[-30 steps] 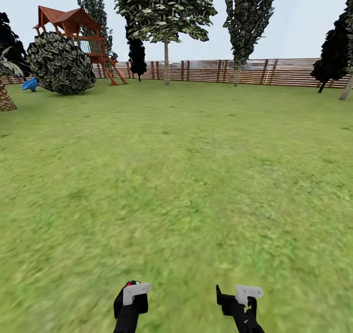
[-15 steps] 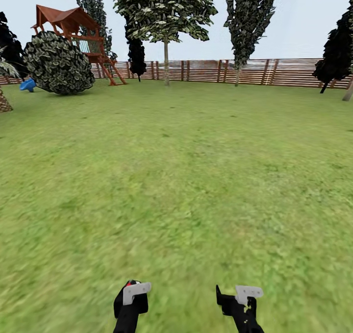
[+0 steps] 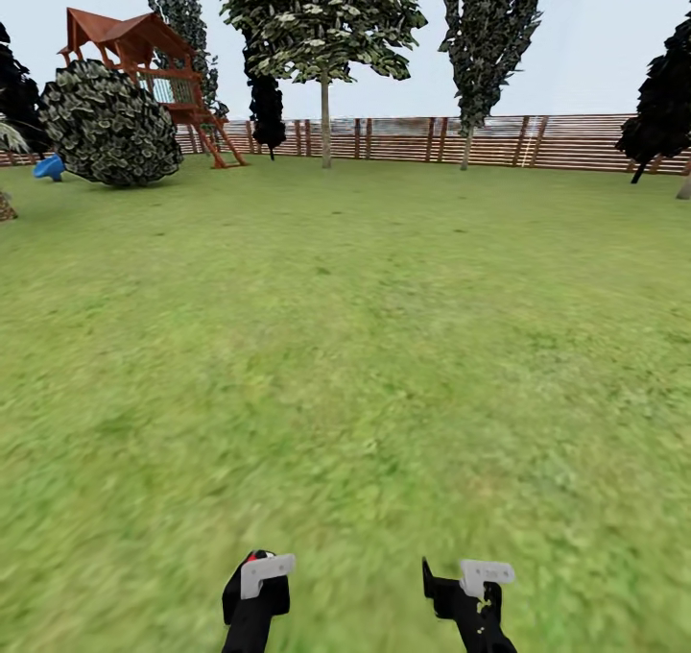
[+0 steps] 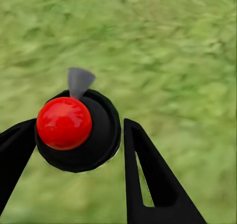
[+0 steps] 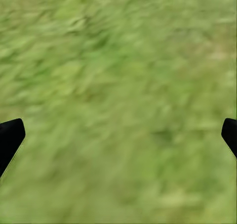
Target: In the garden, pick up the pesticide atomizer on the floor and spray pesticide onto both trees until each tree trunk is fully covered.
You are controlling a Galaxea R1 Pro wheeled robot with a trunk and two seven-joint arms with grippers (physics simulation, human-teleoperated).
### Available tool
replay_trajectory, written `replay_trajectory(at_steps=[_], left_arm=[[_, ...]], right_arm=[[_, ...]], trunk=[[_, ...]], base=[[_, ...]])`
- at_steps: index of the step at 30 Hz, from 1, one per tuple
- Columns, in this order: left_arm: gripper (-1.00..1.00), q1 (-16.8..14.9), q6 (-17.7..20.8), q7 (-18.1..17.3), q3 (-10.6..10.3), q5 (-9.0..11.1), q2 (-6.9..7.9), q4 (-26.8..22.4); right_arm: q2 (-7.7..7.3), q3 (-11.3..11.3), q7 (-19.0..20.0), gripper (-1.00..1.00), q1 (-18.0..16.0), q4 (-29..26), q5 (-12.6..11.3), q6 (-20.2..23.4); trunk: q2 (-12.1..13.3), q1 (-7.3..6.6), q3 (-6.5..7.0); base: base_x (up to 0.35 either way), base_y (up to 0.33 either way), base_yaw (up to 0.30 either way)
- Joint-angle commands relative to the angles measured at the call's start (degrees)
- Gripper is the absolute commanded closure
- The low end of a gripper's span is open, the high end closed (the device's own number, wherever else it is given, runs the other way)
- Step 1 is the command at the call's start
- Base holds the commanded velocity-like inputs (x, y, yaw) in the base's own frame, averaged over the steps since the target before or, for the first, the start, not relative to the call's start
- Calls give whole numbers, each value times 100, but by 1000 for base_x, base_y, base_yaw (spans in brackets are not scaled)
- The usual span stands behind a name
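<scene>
Wide green lawn [image 3: 365,326] is seen across the head view, bounded at the far side by a brown slatted fence [image 3: 576,141]. Along the fence line, a broad-crowned tree [image 3: 324,19] on a thin pale trunk and a narrower tree [image 3: 485,29] are seen, plus dark black-leaved trees at the right edge. At far left, a wooden play tower [image 3: 154,67] is partly covered by a round leafy bush [image 3: 110,125]. A small blue item sits beside the bush (too small to identify).

Both arms are low at the near edge of the head view. Left gripper [image 4: 79,135] is clamped on the pesticide atomizer [image 4: 76,130]: black round body, red cap, grey nozzle tip. Right gripper [image 5: 118,135] is held spread wide over blurred grass, nothing between the fingers [image 5: 10,137].
</scene>
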Motion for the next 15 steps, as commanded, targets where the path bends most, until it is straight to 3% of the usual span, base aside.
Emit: replay_trajectory(at_steps=[1, 15], left_arm=[[100, -7, -41, 34, -29, 54, 6, -3], [100, -8, -40, 34, -33, 52, 0, 3]], right_arm=[[0, 6, -28, -100, -1, -9, 13, 38], [0, 54, -18, -100, -1, 1, 14, 41]], trunk=[[-2, 2, -5], [-2, 2, -5]], base=[[335, 0, 0], [335, 0, 0]])
